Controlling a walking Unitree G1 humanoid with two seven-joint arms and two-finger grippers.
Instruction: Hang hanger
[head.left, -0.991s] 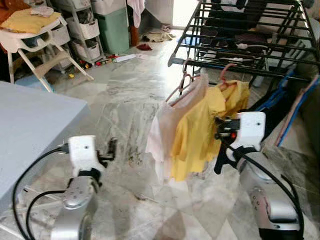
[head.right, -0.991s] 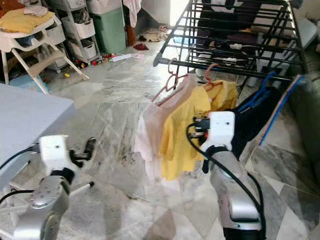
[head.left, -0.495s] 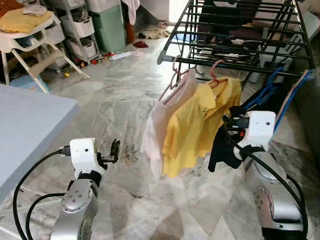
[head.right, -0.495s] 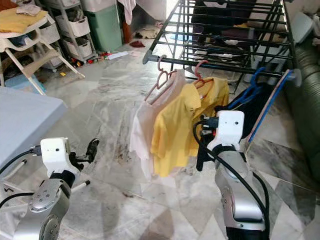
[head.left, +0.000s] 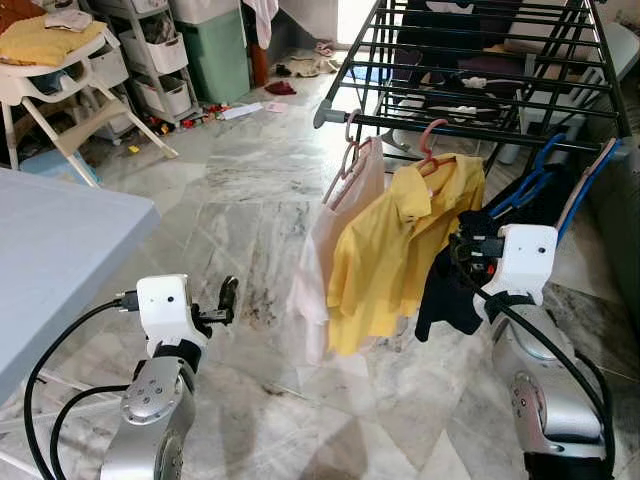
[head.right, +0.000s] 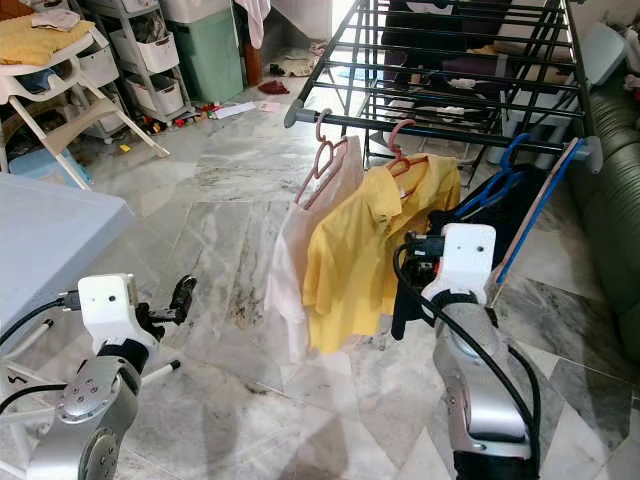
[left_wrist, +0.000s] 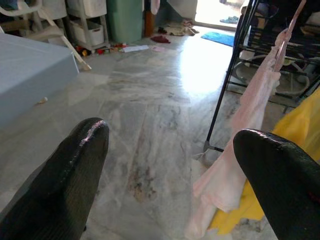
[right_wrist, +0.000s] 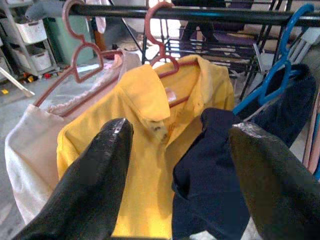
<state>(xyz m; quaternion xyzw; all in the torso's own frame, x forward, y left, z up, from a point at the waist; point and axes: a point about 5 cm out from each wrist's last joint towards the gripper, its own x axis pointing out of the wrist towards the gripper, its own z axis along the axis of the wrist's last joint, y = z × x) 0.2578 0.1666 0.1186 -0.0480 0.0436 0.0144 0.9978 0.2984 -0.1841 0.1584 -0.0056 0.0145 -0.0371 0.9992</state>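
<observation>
Both arms reach forward, left hand (head.left: 226, 297) and right hand (right_wrist: 175, 170) spread empty.

I note a black drying rack (head.left: 470, 60) carrying a yellow shirt (head.left: 395, 255) on a pink hanger (right_wrist: 162, 47), a pale pink garment (head.left: 335, 235), and a navy garment (right_wrist: 210, 175) on a blue hanger (right_wrist: 280, 75). Floor (head.left: 250, 200) is grey-veined marble. Table (head.left: 50, 260) at left is light blue. Far storage bin (head.left: 215, 50) is green.
</observation>
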